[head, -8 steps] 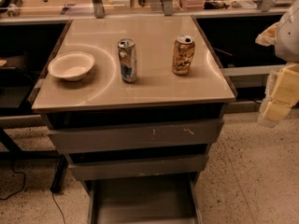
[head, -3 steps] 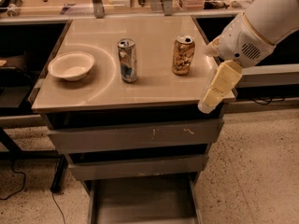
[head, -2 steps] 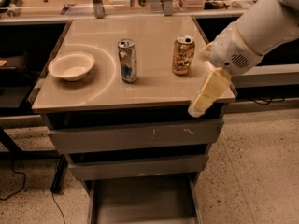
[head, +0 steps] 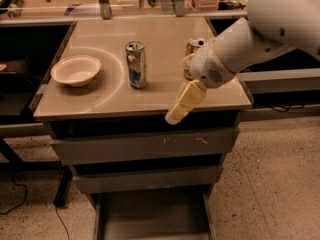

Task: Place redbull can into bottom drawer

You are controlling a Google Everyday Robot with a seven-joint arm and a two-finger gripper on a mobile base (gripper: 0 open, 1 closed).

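The redbull can [head: 136, 64] stands upright near the middle of the tan cabinet top [head: 165, 31]. It is well apart from the white bowl [head: 76, 70] on its left and from the gold-brown can [head: 192, 49] on its right. The bottom drawer [head: 150, 216] is pulled out below the two closed drawer fronts [head: 145, 145], and what shows of its grey floor is bare.

Your gripper [head: 182, 103] hangs over the front right part of the top, angled down and to the left, with its tip close to the front edge. It is to the right of the redbull can and does not touch it, and the arm [head: 260, 29] covers part of the gold-brown can. I cannot tell from this view whether the gripper is open or closed, but nothing appears to be in it.

The step in hand looks like the reach for the can, so the task is at its start.

- Make sure the gripper is fully open before you close in.
- Carry it left and a little back, so that you approach the slim can and not the wider one just behind your wrist.
- Centre the can in the gripper and grip it around the middle of its body. A tall narrow can probably tips if you nudge it high.
- Close gently, because thin metal dents.
- Lift straight up, come forward past the front edge, lower close to the drawer floor, and only then let go.
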